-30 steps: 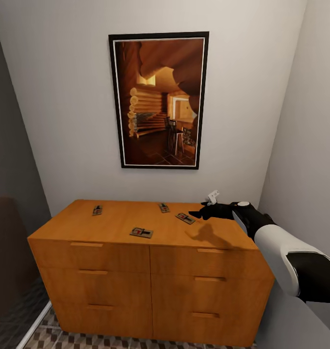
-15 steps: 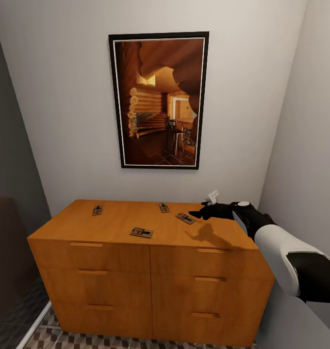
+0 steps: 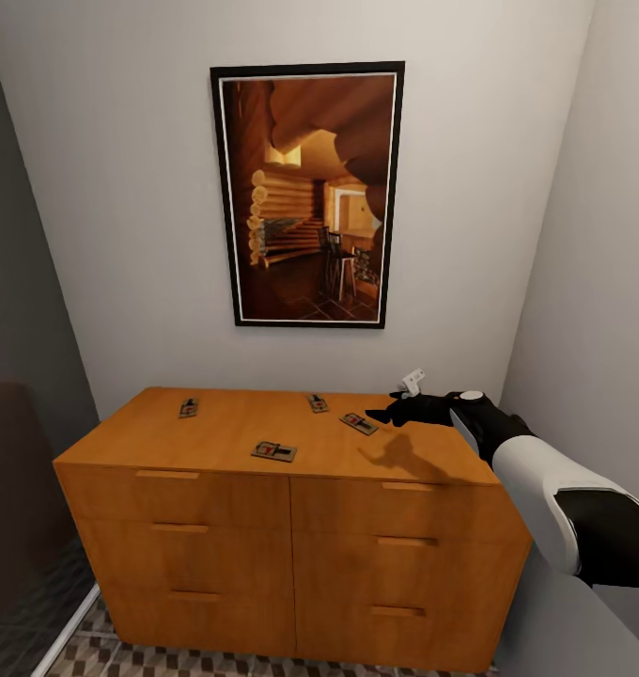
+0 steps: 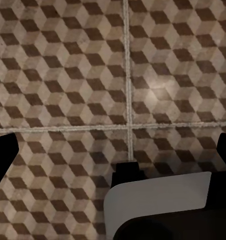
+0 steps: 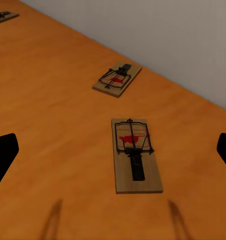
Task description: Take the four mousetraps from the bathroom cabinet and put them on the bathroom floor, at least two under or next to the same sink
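- Four mousetraps point(image 3: 359, 423) lay flat, spread apart on the cabinet point(image 3: 291, 527) top: tan boards, dark wire, red mark.
- Right pincer point(image 5: 113, 150) spread wide, empty, hovering by the nearest trap.
- Left pincer point(image 4: 113, 152) wide over the bathroom floor point(image 4: 68, 75).

1. The orange-brown wooden cabinet point(image 3: 263, 527) carries four mousetraps lying flat on its top.
2. One mousetrap point(image 3: 188, 407) lies far left, one point(image 3: 273, 451) near the front edge.
3. Two more point(image 3: 318, 402) point(image 3: 359, 423) lie toward the right.
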Tool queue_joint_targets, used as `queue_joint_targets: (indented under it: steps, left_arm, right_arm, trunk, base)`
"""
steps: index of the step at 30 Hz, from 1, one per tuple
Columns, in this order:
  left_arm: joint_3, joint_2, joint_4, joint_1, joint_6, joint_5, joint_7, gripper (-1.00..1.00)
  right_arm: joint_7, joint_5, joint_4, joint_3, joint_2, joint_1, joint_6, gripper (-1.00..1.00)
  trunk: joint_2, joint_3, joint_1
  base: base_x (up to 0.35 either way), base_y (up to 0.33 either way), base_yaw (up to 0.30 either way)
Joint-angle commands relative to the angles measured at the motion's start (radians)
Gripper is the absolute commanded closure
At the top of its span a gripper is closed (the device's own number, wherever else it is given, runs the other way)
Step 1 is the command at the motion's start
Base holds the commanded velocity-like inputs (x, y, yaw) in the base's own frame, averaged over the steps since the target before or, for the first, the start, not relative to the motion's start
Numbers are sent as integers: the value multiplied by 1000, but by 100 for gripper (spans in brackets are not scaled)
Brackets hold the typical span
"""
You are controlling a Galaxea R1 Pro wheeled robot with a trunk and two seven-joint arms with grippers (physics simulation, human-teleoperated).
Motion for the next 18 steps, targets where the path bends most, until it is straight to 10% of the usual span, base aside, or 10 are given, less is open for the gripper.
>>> queue_joint_targets:
  steps: [1,18]
  left_arm:
    - [-5,1,-2,0,4,1,0,-100]
    - [-5,1,5,0,4,2,0,-100]
  right_arm:
    - [2,-4,-2,5,-1,0,7,-100]
    - [2,-4,-2,5,0,-1,7,-100]
  trunk:
    - [-1,-1,0]
    - [-1,-1,0]
  base:
    - [15,0,0]
    - [89,-23,0]
